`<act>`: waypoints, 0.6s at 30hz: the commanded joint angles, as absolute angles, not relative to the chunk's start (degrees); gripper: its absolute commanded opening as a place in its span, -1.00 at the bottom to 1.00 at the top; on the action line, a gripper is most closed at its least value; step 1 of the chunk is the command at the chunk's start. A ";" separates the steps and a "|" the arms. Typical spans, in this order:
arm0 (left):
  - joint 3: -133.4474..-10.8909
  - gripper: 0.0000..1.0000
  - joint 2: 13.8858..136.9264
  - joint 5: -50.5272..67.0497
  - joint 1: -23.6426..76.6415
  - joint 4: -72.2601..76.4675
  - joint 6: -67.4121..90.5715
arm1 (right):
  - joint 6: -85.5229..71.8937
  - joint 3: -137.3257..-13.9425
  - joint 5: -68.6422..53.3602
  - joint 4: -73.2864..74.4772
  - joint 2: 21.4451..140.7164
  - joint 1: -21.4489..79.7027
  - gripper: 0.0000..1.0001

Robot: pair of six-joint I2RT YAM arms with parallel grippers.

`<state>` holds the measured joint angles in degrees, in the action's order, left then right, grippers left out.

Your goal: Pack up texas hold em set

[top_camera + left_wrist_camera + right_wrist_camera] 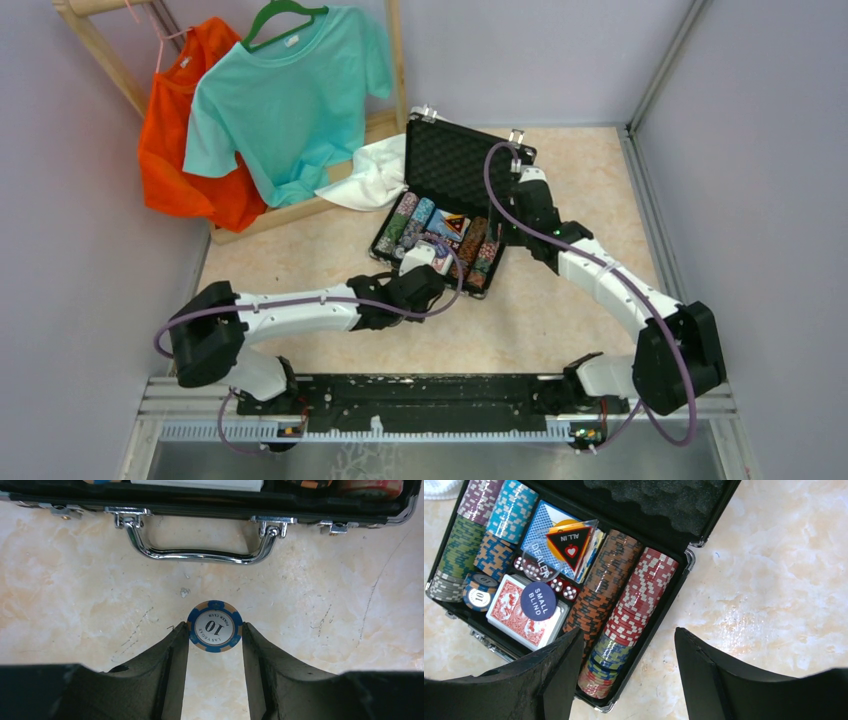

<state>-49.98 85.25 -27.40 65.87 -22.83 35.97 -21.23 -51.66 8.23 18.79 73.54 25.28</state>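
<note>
The black case [455,165] lies open, its foam lid [664,505] up at the back. Inside lie rows of chips [624,585], a red deck [511,622], a blue deck [541,525], red dice [564,587] and round buttons [538,601]. My left gripper [215,630] is just in front of the case's handle [200,555], low over the table. It is opening at the edges of a blue "10" chip [215,626]. My right gripper [626,640] hangs open over the case's right wall, with nothing between its fingers.
A white cloth [375,175] lies against the case's left back corner. An orange shirt [185,130] and a teal shirt [285,100] hang on a wooden rack at the back left. Grey walls close in the marble-patterned table [560,330] on the left, back and right.
</note>
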 commanded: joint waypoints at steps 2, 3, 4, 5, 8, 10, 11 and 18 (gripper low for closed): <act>-50.77 -0.03 82.64 -31.69 65.05 -22.78 34.28 | -22.13 -51.67 5.64 15.75 70.97 24.70 0.33; -51.13 -0.03 82.48 -31.98 64.70 -23.11 34.20 | -22.30 -51.61 5.13 15.61 71.01 24.70 0.33; -51.41 -0.02 82.14 -32.31 64.45 -23.27 33.99 | -22.39 -51.47 4.61 15.45 71.08 24.70 0.33; -51.49 -0.02 81.55 -32.60 64.24 -23.17 33.82 | -22.47 -51.29 3.72 15.32 71.17 24.68 0.33; -50.49 -0.02 79.19 -33.54 63.70 -21.16 32.76 | -22.59 -51.07 -0.60 14.85 71.57 24.70 0.34; -48.45 -0.03 76.64 -33.59 63.69 -17.41 31.11 | -22.65 -50.97 -5.27 14.22 71.87 24.70 0.37; -47.18 -0.03 75.19 -33.25 63.72 -15.38 30.21 | -22.86 -50.90 -8.00 13.84 71.98 24.70 0.38; -42.03 -0.03 68.50 -35.50 63.71 -8.95 27.44 | -24.89 -49.21 -22.92 8.62 73.05 24.52 0.39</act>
<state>-44.14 71.20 -32.86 63.86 -14.11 30.11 -23.40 -50.13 -11.44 14.63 73.19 24.93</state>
